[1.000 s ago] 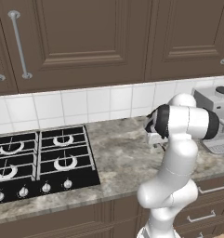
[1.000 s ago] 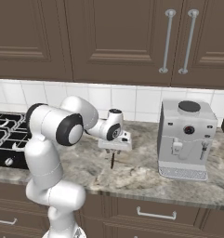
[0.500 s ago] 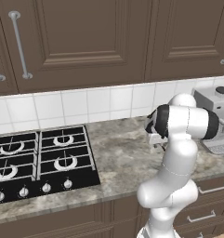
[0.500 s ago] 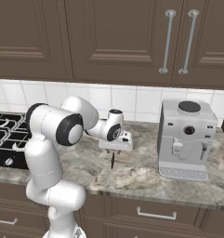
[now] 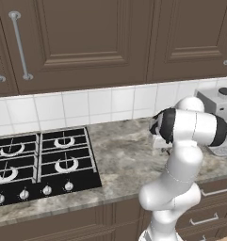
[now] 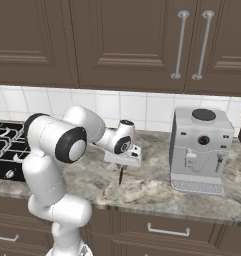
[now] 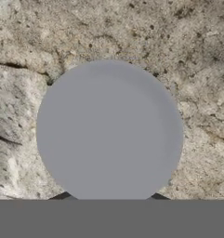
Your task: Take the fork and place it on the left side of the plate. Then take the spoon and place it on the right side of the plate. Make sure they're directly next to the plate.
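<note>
The spoon's handle shows below the white hand as one thin dark line in the right base view. Its lower end stands at or just above the bench (image 6: 152,192); whether it touches the stone cannot be told. How far apart the fingers stand cannot be told either: in the hand view two dark wedges peep out at the bottom, one to each side of a grey disc. No grip on anything can be made out.

Spoon (image 7: 108,130): the round, silvery-grey bowl lies directly beneath the hand and takes up the middle of the hand view, with mottled stone around it. Its dark handle shows below the hand in the right base view. Whether the fingers touch the spoon cannot be told.

Position on the bench: the hand hangs over the open stretch between the hob (image 5: 39,164) at the left end and the coffee machine (image 6: 199,150) toward the right end. It is about midway between the tiled back edge and the front edge, nearer the coffee machine than the hob. In the left base view the arm's elbow covers most of the hand.
</note>
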Controlling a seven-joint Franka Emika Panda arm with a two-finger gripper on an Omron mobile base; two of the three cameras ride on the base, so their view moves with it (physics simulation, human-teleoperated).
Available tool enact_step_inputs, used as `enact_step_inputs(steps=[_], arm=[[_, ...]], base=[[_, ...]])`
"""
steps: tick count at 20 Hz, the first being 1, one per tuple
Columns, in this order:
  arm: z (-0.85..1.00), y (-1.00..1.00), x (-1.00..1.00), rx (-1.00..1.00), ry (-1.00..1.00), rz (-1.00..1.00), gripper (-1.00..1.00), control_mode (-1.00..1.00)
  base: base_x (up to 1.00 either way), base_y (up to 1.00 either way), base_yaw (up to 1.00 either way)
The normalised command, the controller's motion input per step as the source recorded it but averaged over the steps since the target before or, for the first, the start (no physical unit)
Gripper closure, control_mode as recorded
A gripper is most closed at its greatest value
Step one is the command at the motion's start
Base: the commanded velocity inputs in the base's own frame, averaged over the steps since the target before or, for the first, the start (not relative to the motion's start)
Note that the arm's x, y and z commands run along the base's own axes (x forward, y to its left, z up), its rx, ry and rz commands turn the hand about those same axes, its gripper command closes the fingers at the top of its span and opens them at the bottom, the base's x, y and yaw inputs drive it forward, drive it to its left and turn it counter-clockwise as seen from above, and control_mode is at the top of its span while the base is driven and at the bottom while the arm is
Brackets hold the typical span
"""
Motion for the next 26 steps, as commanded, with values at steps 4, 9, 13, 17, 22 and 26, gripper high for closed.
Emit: enact_step_inputs(steps=[4, 9, 13, 17, 22, 26], arm=[[0.32, 0.04, -0.32, 0.2, 0.03, 0.0, 1.0, -1.0], [0.66, 0.17, -0.36, 0.07, 0.01, 0.0, 1.0, -1.0], [0.67, 0.21, -0.46, 0.0, 0.0, 0.0, 1.0, -1.0], [0.61, 0.23, -0.59, 0.0, -0.01, 0.0, 1.0, -1.0], [0.38, 0.23, -0.72, 0.0, -0.14, 0.0, 1.0, -1.0], [0.19, 0.25, -0.66, 0.0, -0.24, 0.0, 1.0, -1.0]], base=[[0.0, 0.0, 0.0], [0.0, 0.0, 0.0], [0.0, 0.0, 0.0], [0.0, 0.0, 0.0], [0.0, 0.0, 0.0], [0.0, 0.0, 0.0]])
